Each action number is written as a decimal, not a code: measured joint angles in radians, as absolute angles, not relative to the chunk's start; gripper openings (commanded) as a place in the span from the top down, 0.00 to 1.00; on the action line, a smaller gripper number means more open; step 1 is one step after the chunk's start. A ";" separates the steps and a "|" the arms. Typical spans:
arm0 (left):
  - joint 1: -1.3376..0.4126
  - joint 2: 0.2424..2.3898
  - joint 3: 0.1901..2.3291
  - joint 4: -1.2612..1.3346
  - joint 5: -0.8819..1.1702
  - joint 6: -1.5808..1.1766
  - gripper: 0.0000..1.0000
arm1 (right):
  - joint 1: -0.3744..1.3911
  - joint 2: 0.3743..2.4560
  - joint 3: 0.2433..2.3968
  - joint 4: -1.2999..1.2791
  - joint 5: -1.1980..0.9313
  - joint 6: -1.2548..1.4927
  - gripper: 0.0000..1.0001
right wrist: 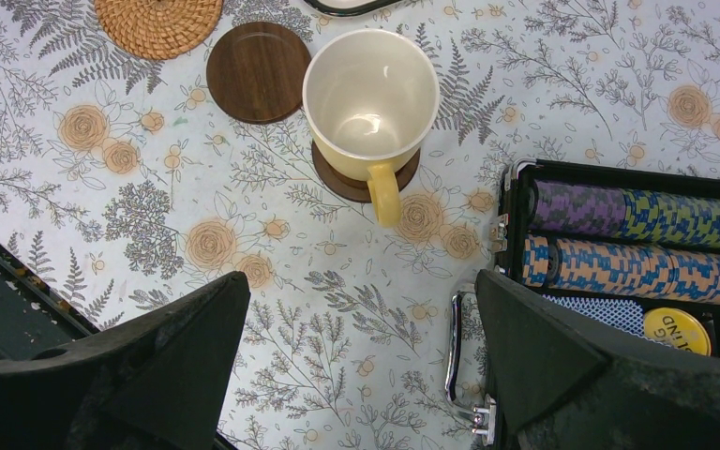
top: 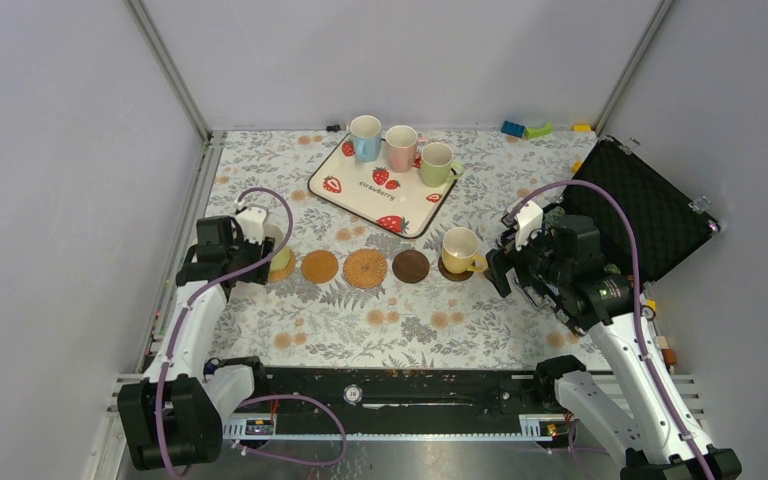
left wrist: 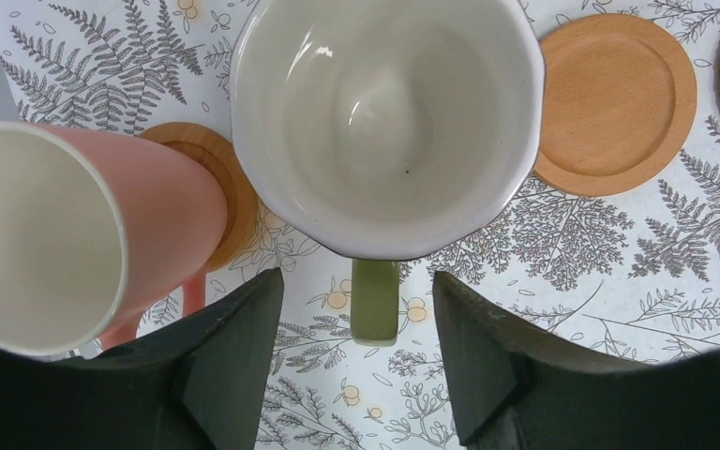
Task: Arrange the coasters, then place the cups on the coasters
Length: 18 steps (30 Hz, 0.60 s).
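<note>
In the left wrist view a green cup stands upright on a tan coaster. Its handle lies between the fingers of my left gripper, which is open with a gap on each side. Beside it a pink cup rests on a tan coaster. A row of bare coasters follows: tan, woven and dark brown. A yellow cup sits on another dark coaster. My right gripper hangs open and empty just near of it.
The strawberry tray at the back holds a light blue cup, a pink cup and a green cup. An open black case of poker chips lies right of my right gripper. Toy bricks sit at the back wall.
</note>
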<state>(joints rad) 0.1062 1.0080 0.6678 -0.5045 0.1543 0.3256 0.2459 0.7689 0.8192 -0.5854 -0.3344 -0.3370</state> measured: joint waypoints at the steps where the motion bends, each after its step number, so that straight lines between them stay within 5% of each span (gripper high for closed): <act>1: 0.108 1.006 0.668 -0.505 0.154 0.326 0.34 | 0.246 0.769 0.819 -0.585 -0.334 -0.337 0.02; 6: 0.119 1.005 0.668 -0.506 0.158 0.326 0.31 | 0.246 0.770 0.819 -0.585 -0.334 -0.337 0.02; 18: 0.151 0.947 0.668 -0.524 0.204 0.337 0.02 | 0.246 0.777 0.819 -0.585 -0.334 -0.337 0.02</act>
<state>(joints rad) 0.1513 0.9474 0.6678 -0.5243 0.2039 0.3374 0.2459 0.7773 0.8192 -0.5850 -0.3344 -0.3370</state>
